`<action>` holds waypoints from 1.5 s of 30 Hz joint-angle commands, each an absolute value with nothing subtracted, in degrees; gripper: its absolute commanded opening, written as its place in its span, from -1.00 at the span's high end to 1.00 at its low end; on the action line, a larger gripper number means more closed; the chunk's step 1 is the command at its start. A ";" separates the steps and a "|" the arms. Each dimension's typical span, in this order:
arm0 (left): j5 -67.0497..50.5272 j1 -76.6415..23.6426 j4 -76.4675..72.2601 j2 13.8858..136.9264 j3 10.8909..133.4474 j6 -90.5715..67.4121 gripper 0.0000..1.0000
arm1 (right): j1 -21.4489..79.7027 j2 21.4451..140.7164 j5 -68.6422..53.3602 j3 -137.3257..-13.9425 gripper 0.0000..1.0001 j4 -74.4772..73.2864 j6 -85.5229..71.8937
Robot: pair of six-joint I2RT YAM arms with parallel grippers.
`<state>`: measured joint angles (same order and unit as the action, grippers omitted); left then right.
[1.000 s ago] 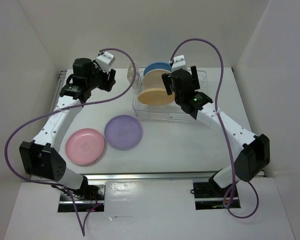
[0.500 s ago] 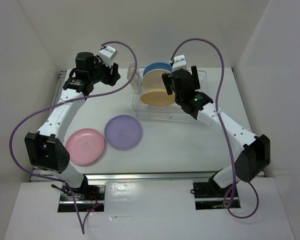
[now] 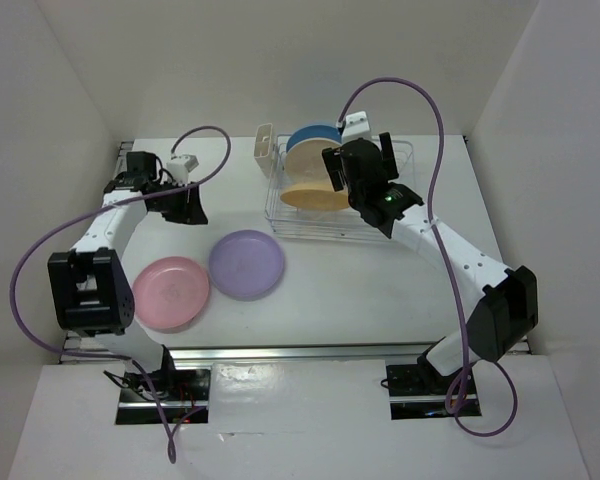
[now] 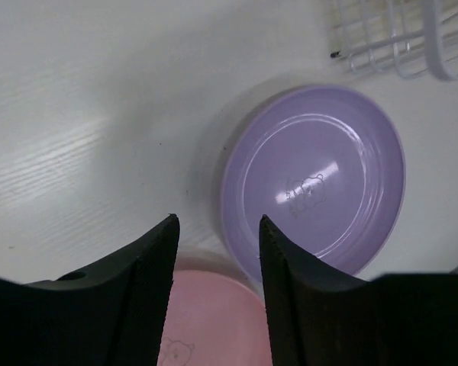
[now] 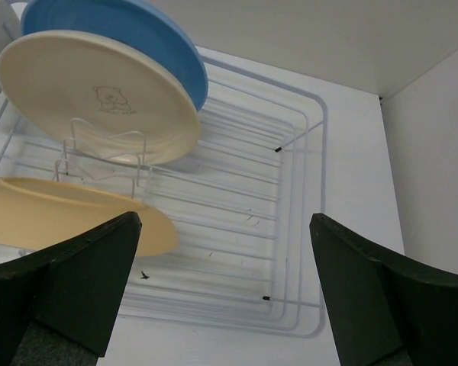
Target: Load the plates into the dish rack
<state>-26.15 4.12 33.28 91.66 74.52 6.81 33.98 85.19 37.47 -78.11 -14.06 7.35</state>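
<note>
The dish rack stands at the back centre. In it a blue plate and a cream plate stand on edge, and a yellow-orange plate lies tilted low. My right gripper hangs over the rack, open wide and empty; its view shows the blue plate, cream plate, yellow-orange plate and the rack. The purple plate and pink plate lie flat on the table. My left gripper is open and empty above the purple plate and pink plate.
A small cream cutlery cup hangs on the rack's left end. White walls close in the table on the left, back and right. A rack corner shows in the left wrist view. Purple cables loop over both arms.
My left gripper has swung from beside the cutlery cup to the left and forward, toward the plates on the table. The yellow-orange plate is still lying low in the rack.
</note>
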 commanded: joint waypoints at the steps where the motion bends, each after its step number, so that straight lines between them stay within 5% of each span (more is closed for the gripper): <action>1: -37.77 7.29 35.24 98.42 72.86 10.27 -0.04 | 33.84 85.78 37.27 -79.89 -1.00 -12.22 7.38; 11: -42.45 7.82 34.27 112.32 77.17 12.13 0.01 | 33.84 83.41 38.85 -76.55 -1.00 -11.08 8.61; 31: -38.60 0.01 35.41 118.29 77.78 12.13 0.02 | 33.84 84.55 38.23 -76.03 -1.00 -10.02 8.70; 34: -35.60 -2.02 36.21 121.02 78.39 12.13 0.22 | 33.84 84.02 38.23 -75.50 -1.00 -10.02 8.70; 37: -33.94 -2.72 38.49 122.78 80.50 11.35 1.00 | 33.84 83.50 38.76 -75.50 -1.00 -10.02 8.70; 45: -22.61 -2.72 40.35 118.67 87.09 10.20 1.00 | 33.31 83.50 38.76 -75.50 -1.00 -10.02 8.70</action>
